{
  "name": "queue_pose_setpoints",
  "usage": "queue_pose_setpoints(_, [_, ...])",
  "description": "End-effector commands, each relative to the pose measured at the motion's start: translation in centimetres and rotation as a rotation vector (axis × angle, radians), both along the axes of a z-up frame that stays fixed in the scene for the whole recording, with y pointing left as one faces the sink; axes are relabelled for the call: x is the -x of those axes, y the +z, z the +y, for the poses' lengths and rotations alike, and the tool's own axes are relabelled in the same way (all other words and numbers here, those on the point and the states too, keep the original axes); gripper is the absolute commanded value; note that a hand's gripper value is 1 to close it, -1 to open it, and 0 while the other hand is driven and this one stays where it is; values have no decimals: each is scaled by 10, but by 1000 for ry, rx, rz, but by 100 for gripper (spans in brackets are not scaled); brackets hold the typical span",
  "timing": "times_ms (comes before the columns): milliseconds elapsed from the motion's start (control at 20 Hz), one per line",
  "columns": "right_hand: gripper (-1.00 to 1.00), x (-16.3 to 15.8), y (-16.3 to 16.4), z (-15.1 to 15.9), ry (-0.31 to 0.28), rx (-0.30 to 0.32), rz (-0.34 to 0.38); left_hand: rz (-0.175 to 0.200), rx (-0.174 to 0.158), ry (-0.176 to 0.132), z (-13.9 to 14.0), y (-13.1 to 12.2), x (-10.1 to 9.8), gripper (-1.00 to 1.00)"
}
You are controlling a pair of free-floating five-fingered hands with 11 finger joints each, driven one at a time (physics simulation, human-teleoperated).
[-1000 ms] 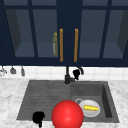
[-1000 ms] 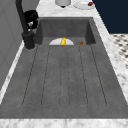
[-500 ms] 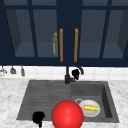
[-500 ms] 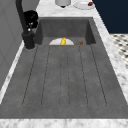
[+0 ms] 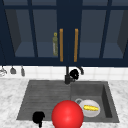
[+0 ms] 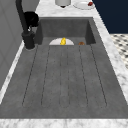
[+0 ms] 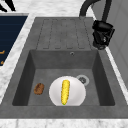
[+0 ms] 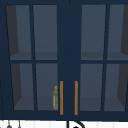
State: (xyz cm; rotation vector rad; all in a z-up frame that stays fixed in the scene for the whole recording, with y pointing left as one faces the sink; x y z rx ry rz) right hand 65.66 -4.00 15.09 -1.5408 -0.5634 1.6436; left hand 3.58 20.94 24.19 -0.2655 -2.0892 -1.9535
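My right hand [image 5: 74, 74] hovers at the black faucet [image 5: 67, 76], just beside its side lever [image 5: 81, 70]. The side views place this hand [image 6: 31, 18] [image 7: 102, 33] against the faucet's post [image 6: 28, 37], above its base [image 7: 99, 45]. My left hand [image 5: 38, 117] hangs at the sink's front left corner; in the right side view its straight fingers [image 7: 7, 5] poke in at the top left. A white plate [image 7: 53, 93] with a corn cob [image 7: 65, 92] lies in the basin [image 5: 106, 100]. A small brown lump [image 7: 39, 88] lies beside the plate.
A big red ball [image 5: 67, 114] sits at the bottom middle of the front view. The ribbed drainboard [image 6: 65, 75] lies left of the basin. A wall cabinet with glass doors and orange handles [image 8: 61, 97] holds a bottle [image 8: 55, 98]. A bowl [image 6: 63, 2] and a dish [image 6: 83, 4] stand on the counter.
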Motion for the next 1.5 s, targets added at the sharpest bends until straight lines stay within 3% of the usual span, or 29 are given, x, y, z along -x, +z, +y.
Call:
queue_pose_setpoints(0, [100, -3, 16, 26, 0, 39, 64, 0, 0, 0, 0, 0, 0, 0])
queue_pose_setpoints(200, [100, 0, -3, 36, -42, 224, 61, 0, 0, 0, 0, 0, 0, 0])
queue_pose_setpoints(300, [100, 4, -12, 31, -55, 177, -35, 0, 0, 0, 0, 0, 0, 0])
queue_pose_setpoints(350, [-100, 11, -12, 25, -74, 160, -61, 0, 0, 0, 0, 0, 0, 0])
queue_pose_setpoints(400, [-100, 17, -6, 12, -112, 150, -84, 0, 0, 0, 0, 0, 0, 0])
queue_pose_setpoints(450, [-100, 26, -3, 6, -113, 152, -97, 0, 0, 0, 0, 0, 0, 0])
queue_pose_setpoints(800, [-100, 50, 33, -23, -75, 95, -114, 0, 0, 0, 0, 0, 0, 0])
queue_pose_setpoints(1200, [-100, 72, 27, -57, 8, 72, -106, 0, 0, 0, 0, 0, 0, 0])
queue_pose_setpoints(1450, [-100, 83, 5, -65, 12, 141, -124, 0, 0, 0, 0, 0, 0, 0])
